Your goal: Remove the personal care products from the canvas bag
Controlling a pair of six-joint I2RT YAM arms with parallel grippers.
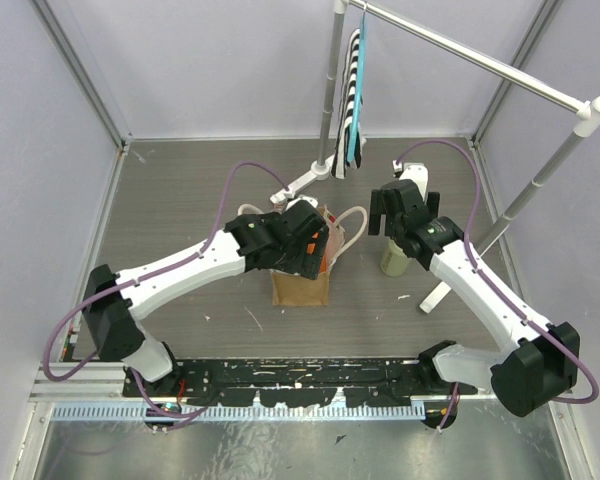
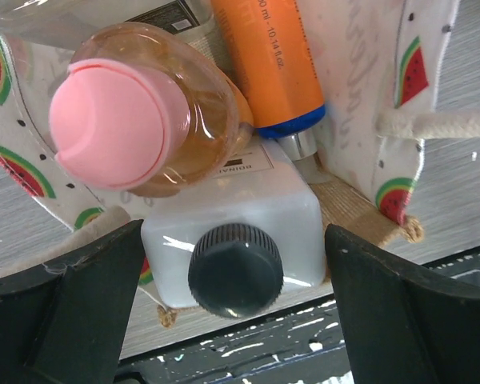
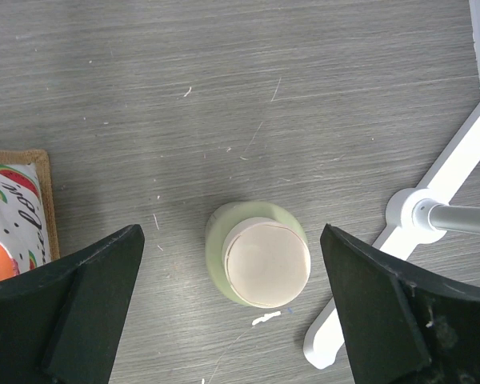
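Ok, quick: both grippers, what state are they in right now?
Left gripper: open, empty, over the squat white black-capped bottle.
Right gripper: open, empty, above the pale cream-capped bottle.

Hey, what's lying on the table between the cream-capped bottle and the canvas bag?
Nothing. The right wrist view shows only bare grey table between the cream-capped bottle and the canvas bag.

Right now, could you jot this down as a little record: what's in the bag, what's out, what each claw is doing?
Inside canvas bag: pink bottle, orange bottle, white bottle
Out on table: cream bottle, standing upright
Left gripper: open, fingers either side of the white bottle
Right gripper: open, over the cream bottle, not gripping it
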